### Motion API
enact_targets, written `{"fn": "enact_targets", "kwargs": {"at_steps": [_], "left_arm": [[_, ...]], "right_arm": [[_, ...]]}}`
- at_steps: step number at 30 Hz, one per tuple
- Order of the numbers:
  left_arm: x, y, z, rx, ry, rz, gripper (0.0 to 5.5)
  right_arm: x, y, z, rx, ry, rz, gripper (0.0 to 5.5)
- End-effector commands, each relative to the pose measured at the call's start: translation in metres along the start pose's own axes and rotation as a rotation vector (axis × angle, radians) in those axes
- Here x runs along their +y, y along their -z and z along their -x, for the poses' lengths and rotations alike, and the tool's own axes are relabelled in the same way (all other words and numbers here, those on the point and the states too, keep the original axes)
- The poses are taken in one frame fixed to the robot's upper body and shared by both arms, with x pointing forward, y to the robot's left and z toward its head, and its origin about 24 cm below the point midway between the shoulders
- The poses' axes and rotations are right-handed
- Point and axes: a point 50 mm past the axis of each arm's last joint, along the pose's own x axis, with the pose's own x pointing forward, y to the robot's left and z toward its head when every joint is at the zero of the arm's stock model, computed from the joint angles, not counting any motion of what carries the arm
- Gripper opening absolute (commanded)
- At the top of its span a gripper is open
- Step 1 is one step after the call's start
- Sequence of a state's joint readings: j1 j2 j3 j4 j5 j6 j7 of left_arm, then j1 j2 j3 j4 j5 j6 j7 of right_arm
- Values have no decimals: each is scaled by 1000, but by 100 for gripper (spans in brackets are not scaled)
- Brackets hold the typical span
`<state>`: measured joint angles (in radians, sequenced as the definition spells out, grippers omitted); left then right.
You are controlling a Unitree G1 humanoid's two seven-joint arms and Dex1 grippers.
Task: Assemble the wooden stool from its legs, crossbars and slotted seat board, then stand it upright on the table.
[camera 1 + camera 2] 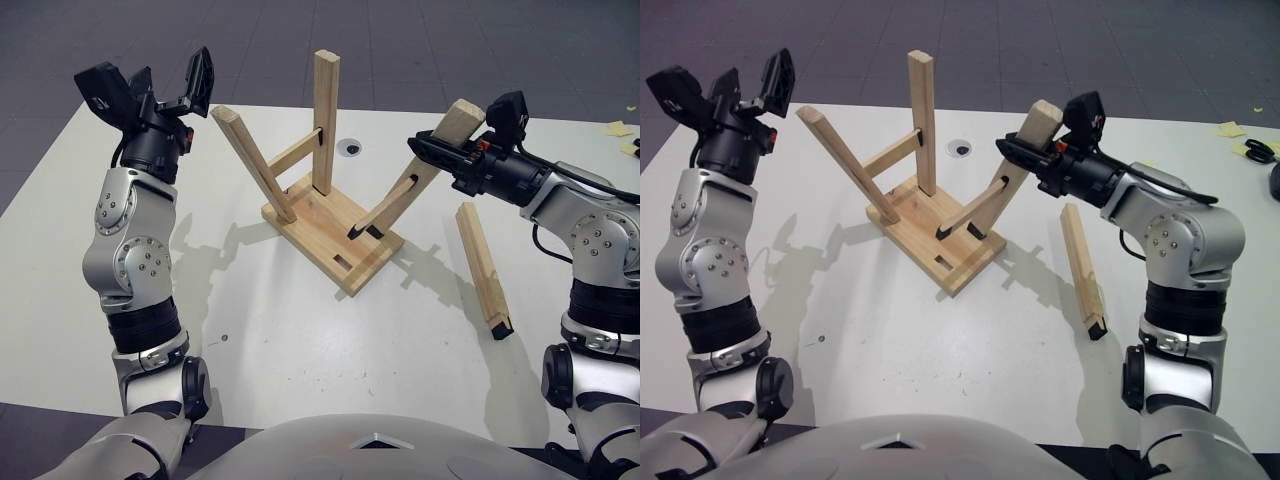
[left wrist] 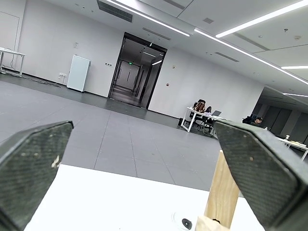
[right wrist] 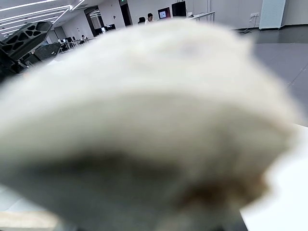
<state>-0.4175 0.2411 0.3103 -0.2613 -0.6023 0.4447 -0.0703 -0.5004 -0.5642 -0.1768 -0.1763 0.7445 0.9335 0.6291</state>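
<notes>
The seat board point(image 1: 335, 240) lies flat near the middle of the white bench point(image 1: 300, 350), with open slots showing along its near edge. Two legs rise from its far-left part, an upright leg point(image 1: 325, 120) and a tilted leg point(image 1: 252, 160) leaning out to the left, joined by a crossbar point(image 1: 296, 153). The right jaws are clenched on a third leg point(image 1: 425, 180) near its top end. This leg slants down toward the board's right side, and a second crossbar point(image 1: 975, 207) runs from its slot out over the board. Whether its foot is seated cannot be told. A loose leg point(image 1: 485, 268) lies on the bench to the right, apart from the board. The left jaws are released and spread wide, raised above the bench's far-left part. The left wrist view looks out between its two dark pads point(image 2: 33, 168) and catches the top of a leg point(image 2: 222, 192). In the right wrist view – unlike the head views – pale wood sits blurred right against the lens.
</notes>
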Motion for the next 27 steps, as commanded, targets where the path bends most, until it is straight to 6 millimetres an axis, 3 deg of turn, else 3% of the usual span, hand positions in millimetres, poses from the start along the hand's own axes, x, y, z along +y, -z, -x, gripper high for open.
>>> {"fn": "enact_targets", "kwargs": {"at_steps": [1, 9, 18, 27], "left_arm": [[-1, 1, 2, -1, -10, -5, 540], [-2, 1, 2, 1, -8, -3, 540], [0, 0, 2, -3, -14, -9, 540], [0, 2, 3, 4, -17, -10, 540]], "right_arm": [[-2, 2, 3, 21, 13, 33, 102], [-2, -6, -3, -27, 19, 39, 102], [-2, 3, 0, 35, 24, 56, 102], [0, -12, 2, -14, 21, 38, 102]]}}
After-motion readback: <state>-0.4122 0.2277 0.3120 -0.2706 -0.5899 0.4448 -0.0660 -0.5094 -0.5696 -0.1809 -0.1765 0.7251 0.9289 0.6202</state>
